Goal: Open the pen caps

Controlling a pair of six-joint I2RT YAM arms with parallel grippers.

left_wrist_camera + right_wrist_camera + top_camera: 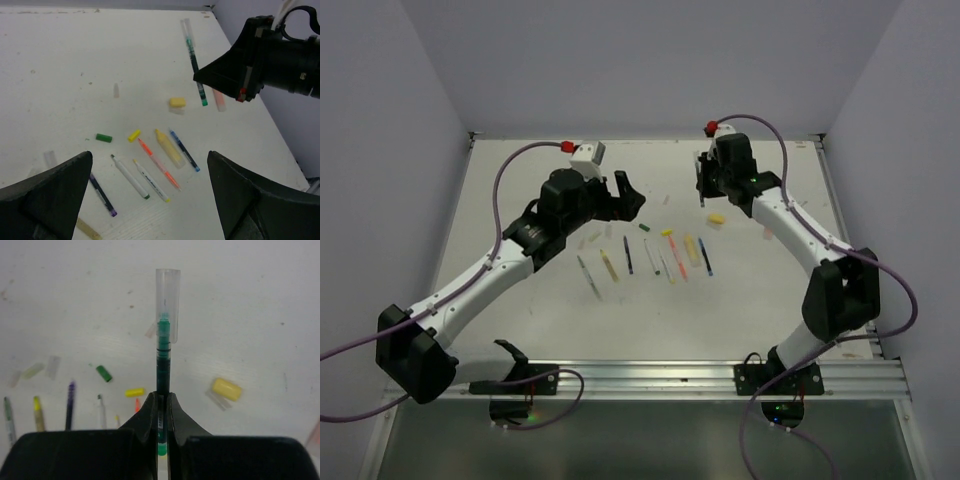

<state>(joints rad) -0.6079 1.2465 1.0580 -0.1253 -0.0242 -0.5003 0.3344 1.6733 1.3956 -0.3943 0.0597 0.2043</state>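
White table [520, 200]. L gripper [628, 197] hovers w/ jaws spread wide, empty. R gripper [162, 397] jaws pinch green pen [163, 365] above far table, clear cap [167, 295] on its tip. Other pens [159, 164] lie in a row mid-table; yellow cap [177, 102] & green cap [104, 137] loose nearby.

Green pen [162, 371] (clear cap [167, 292] on) aloft; other pens [169, 149] lie in a row, caps [177, 102] scattered.

White table [60, 60], lightly scuffed. Loose row of pens lying flat: purple pen [102, 195], white pen with green end [130, 176], white pen with yellow tip [151, 181], orange pen [159, 163], yellow highlighter [169, 148], blue pen [184, 150]. Loose caps beyond the row: green cap [104, 137], small yellow cap [134, 135], fat yellow cap [177, 102], clear cap [116, 90].
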